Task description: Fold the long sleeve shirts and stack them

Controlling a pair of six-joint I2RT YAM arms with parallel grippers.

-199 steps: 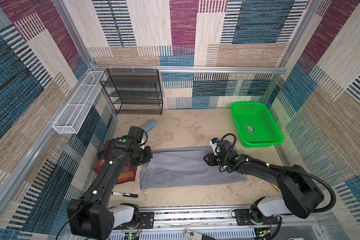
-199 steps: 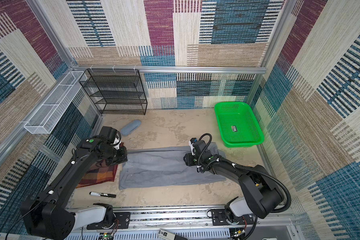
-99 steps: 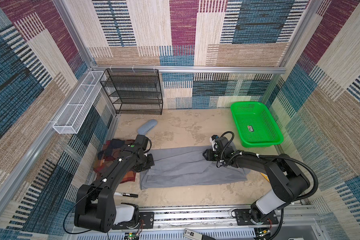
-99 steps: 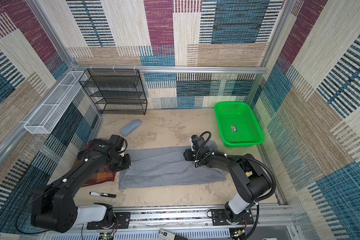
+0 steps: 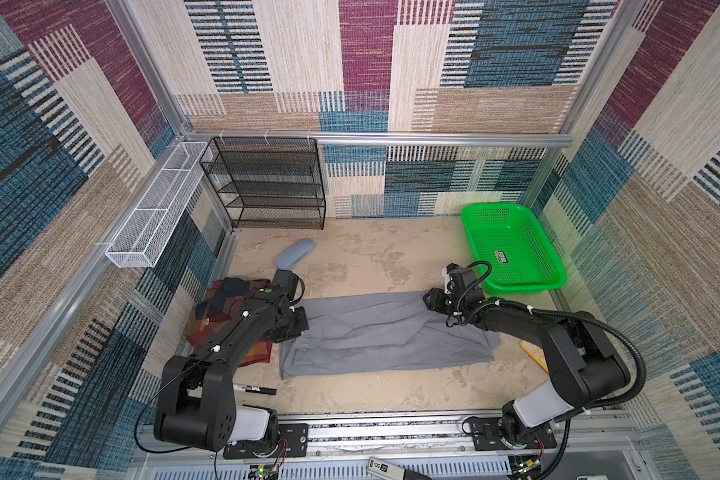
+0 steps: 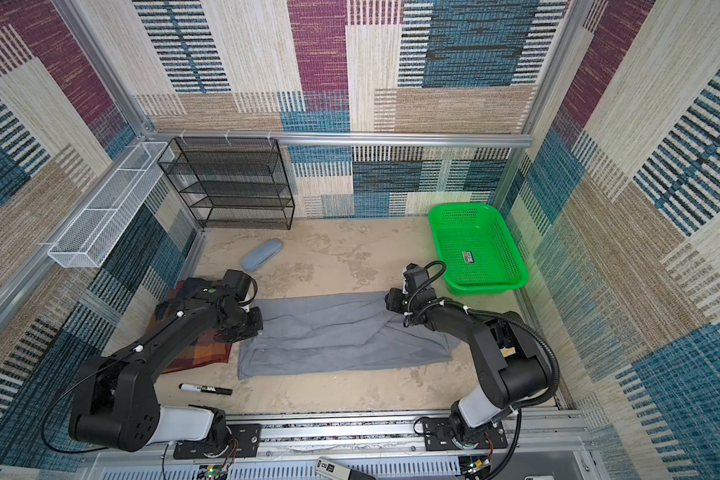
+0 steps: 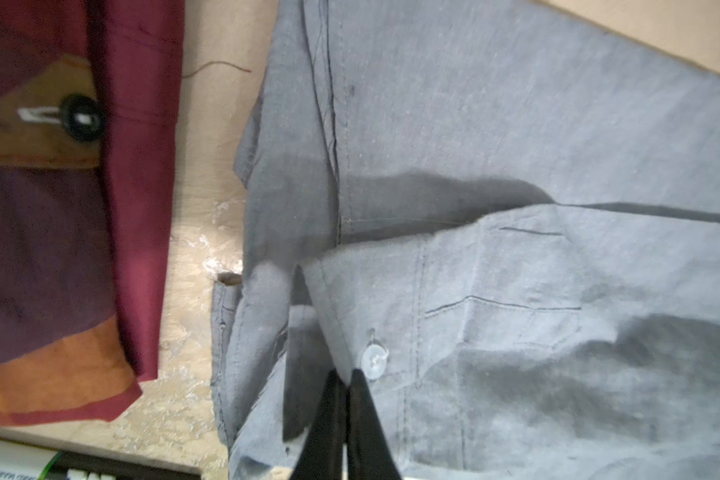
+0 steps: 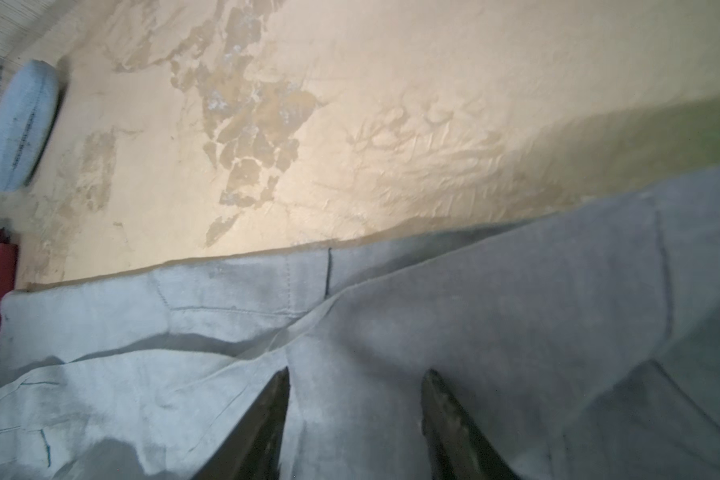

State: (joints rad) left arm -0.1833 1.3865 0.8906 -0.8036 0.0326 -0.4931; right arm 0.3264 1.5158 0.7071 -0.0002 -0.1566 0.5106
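Jaws, left: closed tight on a raised fold of the grey shirt (image 5: 383, 332), nipped just beside a pale button (image 7: 374, 360). The left gripper (image 7: 346, 380) sits low at the shirt's left end.

Jaws, right: standing apart, astride flat cloth at the far right corner. Nothing looks pinched in the wrist view of the right gripper (image 8: 355, 386).

The shirt lies as a long band across the table (image 5: 371, 253), between the arms.

Judgement: the step is a lengthwise fold.
- The right side should close on its corner before any lift, so both ends rise level.
- Carry low, keep the cloth taut, and lay it edge to edge.

Neighbours:
- The plaid shirt (image 5: 219, 301) lies just beside the left end, with a strip of bare table between. Avoid dragging it.
- The marker (image 5: 253, 389) near the front and the basket (image 5: 512, 286) at the right are both apart from the work.
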